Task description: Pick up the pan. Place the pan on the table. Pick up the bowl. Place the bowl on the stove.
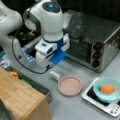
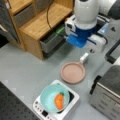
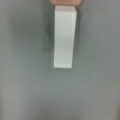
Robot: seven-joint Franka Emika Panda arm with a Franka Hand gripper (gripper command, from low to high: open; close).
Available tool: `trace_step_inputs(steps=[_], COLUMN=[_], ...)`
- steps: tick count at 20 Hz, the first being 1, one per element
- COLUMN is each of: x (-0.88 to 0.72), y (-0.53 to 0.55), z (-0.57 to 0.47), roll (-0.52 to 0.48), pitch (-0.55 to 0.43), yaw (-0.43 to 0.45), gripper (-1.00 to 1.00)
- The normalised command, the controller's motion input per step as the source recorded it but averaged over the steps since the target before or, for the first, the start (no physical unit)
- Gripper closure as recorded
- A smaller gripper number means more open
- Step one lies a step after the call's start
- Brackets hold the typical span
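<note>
The pan (image 1: pixel 70 85) lies flat on the grey bench (image 1: pixel 75 107), just beside the stove (image 1: pixel 100 100), and its short white handle (image 1: pixel 54 75) points away from the stove toward me. In my wrist view that handle (image 3: pixel 63 37) is a long white bar running straight up the picture, with a sliver of the pan's pink rim (image 3: pixel 65 2) at the top edge, so its long axis runs square to my line of sight and the pan's body lies beyond its far end.

The bowl (image 1: pixel 107 89), teal with an orange piece of food (image 1: pixel 108 89) in it, sits on the stove's black top. Both front views agree: bowl (image 2: pixel 54 98) on stove (image 2: pixel 56 105), pan (image 2: pixel 73 72) on bench (image 2: pixel 22 70) next to it.

My jaws (image 1: pixel 50 67) hang just above the tip of the handle, apart from the stove and bowl; in a front view they (image 2: pixel 90 51) are directly over the handle's end (image 2: pixel 84 57). I cannot tell how far they are spread: my wrist view shows none of them, and nothing is visibly pinched.

Behind the pan stands the silver toaster oven (image 1: pixel 95 42); off the handle's side, the wooden counter (image 1: pixel 20 100).
</note>
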Motion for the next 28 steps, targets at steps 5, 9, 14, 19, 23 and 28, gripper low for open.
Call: trace_step_inputs(steps=[5, 9, 14, 19, 23, 28], x=[-0.12, -0.05, -0.01, 0.01, -0.01, -0.05], y=[-0.03, -0.05, -0.06, -0.07, -0.09, -0.09], z=[-0.14, -0.19, -0.20, -0.18, -0.20, -0.19], roll=[-0.103, -0.127, -0.146, -0.148, -0.138, -0.128], pitch=[-0.132, -0.137, -0.119, -0.084, -0.078, -0.077], yaw=[0.165, 0.171, 0.172, 0.166, 0.150, 0.134], gripper=[-1.00, -1.00, -1.00, -1.00, -1.00, -1.00])
